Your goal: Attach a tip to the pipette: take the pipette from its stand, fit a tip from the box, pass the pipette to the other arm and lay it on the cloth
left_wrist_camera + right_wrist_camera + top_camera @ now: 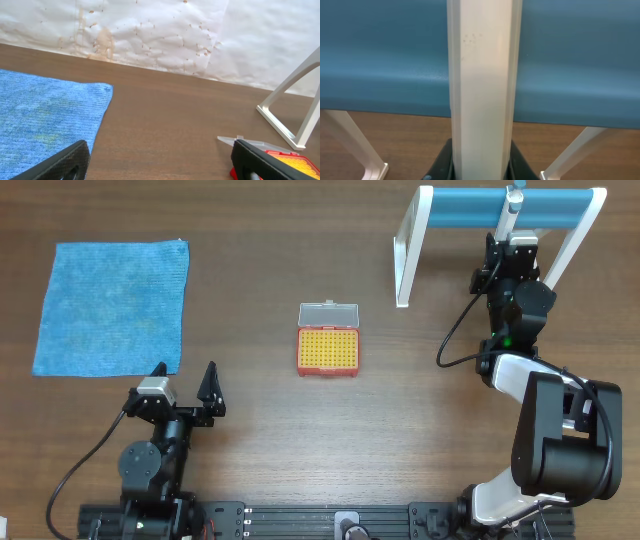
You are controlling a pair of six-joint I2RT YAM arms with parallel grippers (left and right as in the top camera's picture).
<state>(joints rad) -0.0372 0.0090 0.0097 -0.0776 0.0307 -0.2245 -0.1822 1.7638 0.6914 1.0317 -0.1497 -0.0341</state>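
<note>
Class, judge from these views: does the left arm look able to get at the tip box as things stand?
Probably yes. Bare table lies between the open left gripper and the tip box; the right gripper holds the pipette at the stand.

The left pincer [186, 370] is showing black fingers; the right arm [560, 440] is wearing black-and-white shells, trailing a black cable [447, 340].

Cloth [112, 308] is blue; tip box [327, 370] red with a yellow dotted grid; pipette [481, 85] white; stand [460, 208] blue, white-legged; worktop [300, 440] brown wood-grain.
</note>
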